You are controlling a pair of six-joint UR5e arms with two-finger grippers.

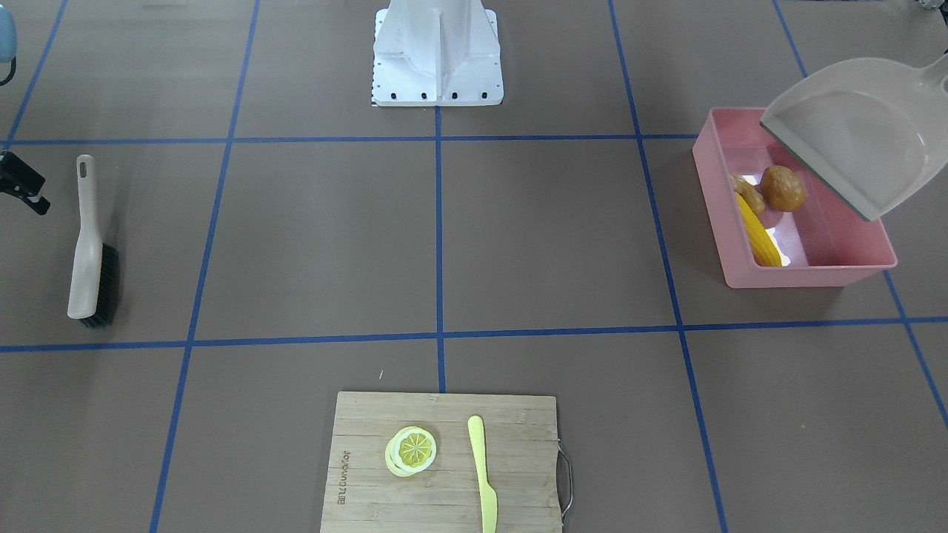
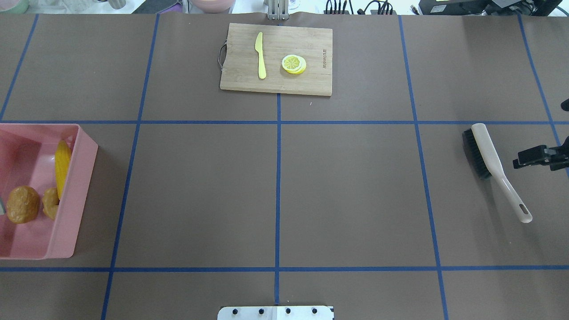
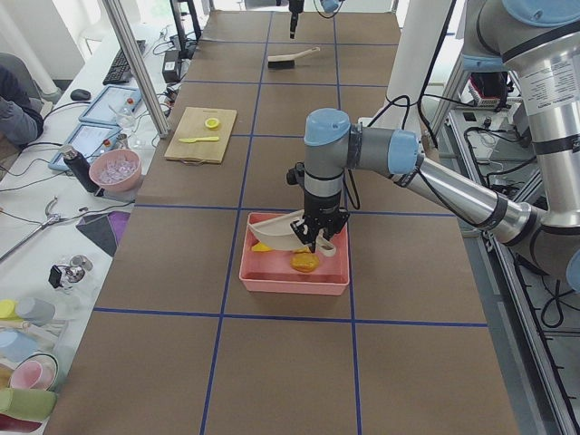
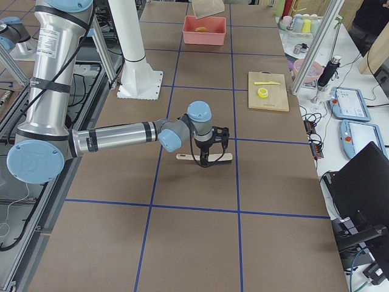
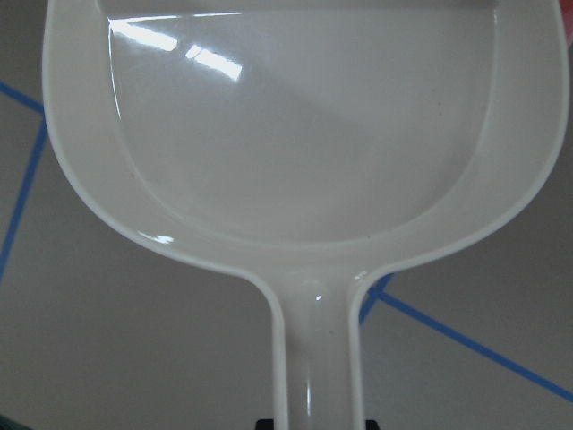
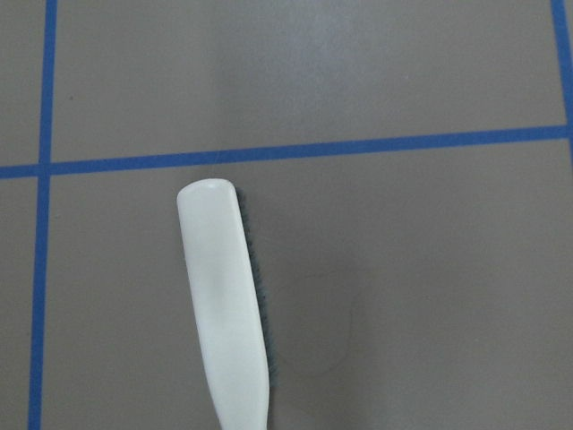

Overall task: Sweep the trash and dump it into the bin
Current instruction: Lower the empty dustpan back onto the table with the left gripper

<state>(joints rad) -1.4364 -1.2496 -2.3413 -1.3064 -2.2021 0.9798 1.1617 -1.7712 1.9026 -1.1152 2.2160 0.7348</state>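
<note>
The left gripper grips the beige dustpan by its handle, tilted over the pink bin, where the corn cob, potato and ginger root lie. The right gripper hangs beside the brush lying on the table; its jaws are wide open

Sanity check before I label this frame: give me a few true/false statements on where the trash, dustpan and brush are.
1. The corn cob, potato and ginger root lie inside the pink bin. True.
2. The dustpan lies flat on the table. False: it is held tilted over the bin.
3. The dustpan is empty. True: the left wrist view shows nothing in it.
4. The right hand grips the brush. False: the brush lies on the table, with the hand beside it.
5. The lemon slices are in the bin. False: they sit on the cutting board beside the knife.
</note>
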